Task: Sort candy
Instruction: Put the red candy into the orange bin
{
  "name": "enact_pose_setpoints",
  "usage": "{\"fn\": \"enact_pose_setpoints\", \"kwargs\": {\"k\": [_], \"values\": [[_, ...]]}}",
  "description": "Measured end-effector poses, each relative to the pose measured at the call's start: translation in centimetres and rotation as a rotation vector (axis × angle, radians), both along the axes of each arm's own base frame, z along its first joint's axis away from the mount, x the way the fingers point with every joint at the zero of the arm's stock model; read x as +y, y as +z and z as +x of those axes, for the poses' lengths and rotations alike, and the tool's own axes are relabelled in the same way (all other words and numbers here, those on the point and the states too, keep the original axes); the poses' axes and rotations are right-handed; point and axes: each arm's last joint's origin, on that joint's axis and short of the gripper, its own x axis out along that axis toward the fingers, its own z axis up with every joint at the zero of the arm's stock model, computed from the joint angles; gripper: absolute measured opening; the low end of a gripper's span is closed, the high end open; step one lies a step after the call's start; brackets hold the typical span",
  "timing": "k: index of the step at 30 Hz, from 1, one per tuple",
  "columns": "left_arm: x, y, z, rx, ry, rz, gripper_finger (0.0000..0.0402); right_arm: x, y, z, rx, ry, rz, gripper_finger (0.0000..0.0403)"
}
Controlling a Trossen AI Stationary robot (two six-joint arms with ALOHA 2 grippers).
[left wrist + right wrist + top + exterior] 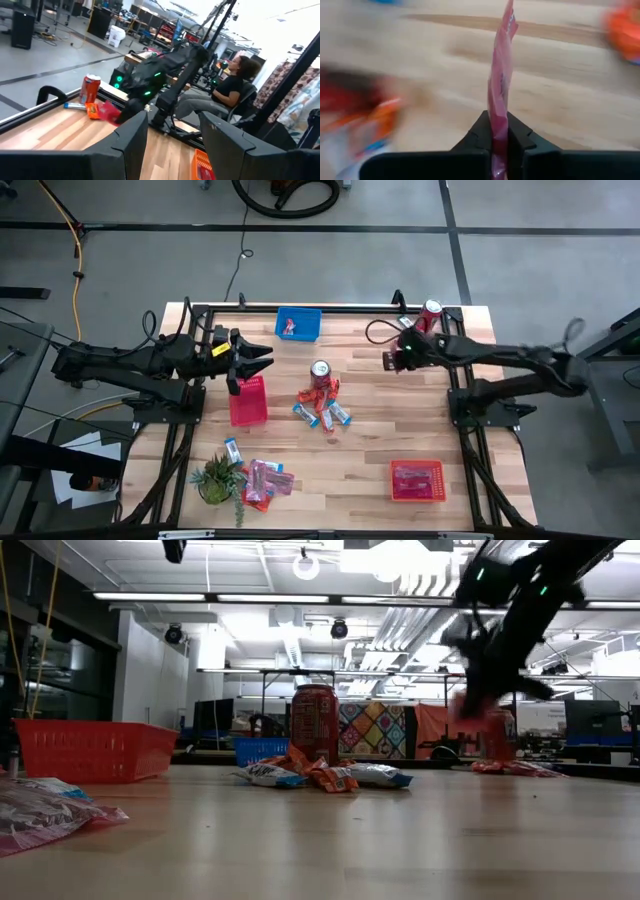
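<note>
Right wrist view showed the right gripper [499,131] pinched tight on a pink candy packet [501,75], which stood up thin and flat between the two dark fingers. No words on it could be read. From above, that gripper [392,360] hung over the far right part of the wooden table [400,430], near a red can [430,313] at the back corner. Another red can [320,373] stood in the middle, with a small heap of orange and blue-and-white candy [322,410] just in front of it. More pink candy [266,480] lay by a little green plant [217,479]. A blue basket [299,324], a pink-red basket [248,400] and an orange basket [416,480] sat around. The left gripper [262,361] waited with its fingers apart, high above the table near the back end of the pink-red basket. A person [227,92] sat past the table.
</note>
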Motion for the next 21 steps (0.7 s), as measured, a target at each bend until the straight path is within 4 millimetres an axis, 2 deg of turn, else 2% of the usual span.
{"fn": "enact_pose_setpoints", "kwargs": {"k": [7, 11, 16, 21], "values": [[0.0, -0.1, 0.0, 0.01, 0.011, 0.017, 0.017, 7.1, 4.7, -0.3, -0.373, 0.416, 0.037, 0.0004], [0.0, -0.1, 0.0, 0.01, 0.011, 0.017, 0.017, 12.2, 5.4, -0.4, -0.459, 0.609, 0.164, 0.0003], [0.0, -0.1, 0.0, 0.01, 0.013, 0.017, 0.017, 18.2, 5.2, -1.5, -0.255, 0.785, 0.307, 0.0002], [0.1, -0.1, 0.0, 0.01, 0.022, 0.018, 0.017, 22.5, 5.5, -2.4, -0.011, 0.915, 0.3, 0.0001]]}}
